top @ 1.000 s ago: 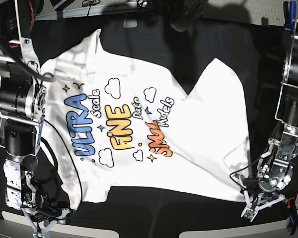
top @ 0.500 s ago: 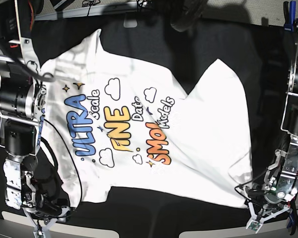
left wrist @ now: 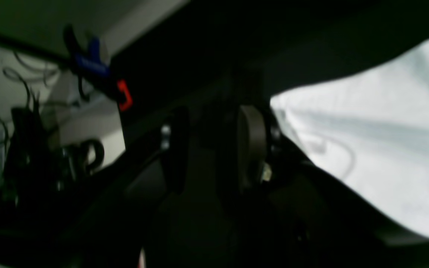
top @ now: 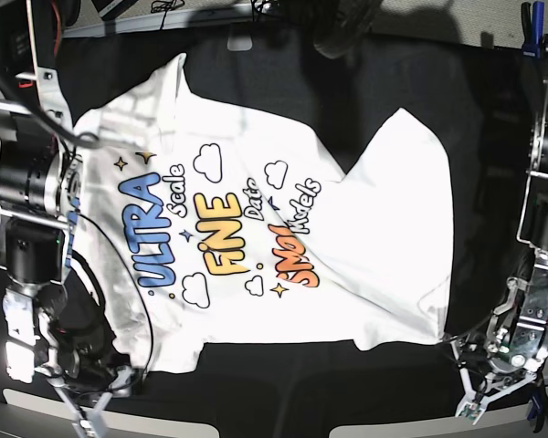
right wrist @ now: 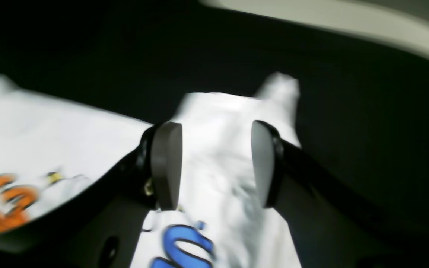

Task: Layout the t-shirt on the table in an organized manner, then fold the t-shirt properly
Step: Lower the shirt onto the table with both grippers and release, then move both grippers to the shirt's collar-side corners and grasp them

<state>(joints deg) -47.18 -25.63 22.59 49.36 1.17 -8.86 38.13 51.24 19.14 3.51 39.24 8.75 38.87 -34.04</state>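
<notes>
T-shirt [top: 283,237] lies print side up across the middle of the base view, spread over the black table [top: 283,383]. Lettering runs sideways in the frame: blue "ULTRA" at left, yellow "FINE" centre, orange "SMOL" to its right, with clouds and stars around them. One sleeve points to the upper left of the frame. The right part of the shirt is folded or bunched, leaving a dark V-shaped notch in the upper edge near centre-right. Some wrinkling along the lower right edge.

Right gripper [right wrist: 214,163]: pads [right wrist: 168,163] stand apart, nothing clamped. In the right wrist view white cloth with a bit of blue print shows between and below them; whether the pads touch the cloth cannot be told, the frame is blurred. In the base view this gripper [top: 89,422] sits at the lower left corner, at the shirt's lower left edge.

Left gripper [left wrist: 214,149]: jaws parted, gap empty and dark. White shirt cloth fills the right of the left wrist view, just beside the right-hand finger [left wrist: 251,145]; contact looks unlikely but the view is dim. In the base view it [top: 479,411] sits at the lower right, off the cloth, near the shirt's lower right corner.

Blue clip [left wrist: 91,61] and a red one [left wrist: 124,96] show at upper left of the left wrist view, on the table edge.
</notes>
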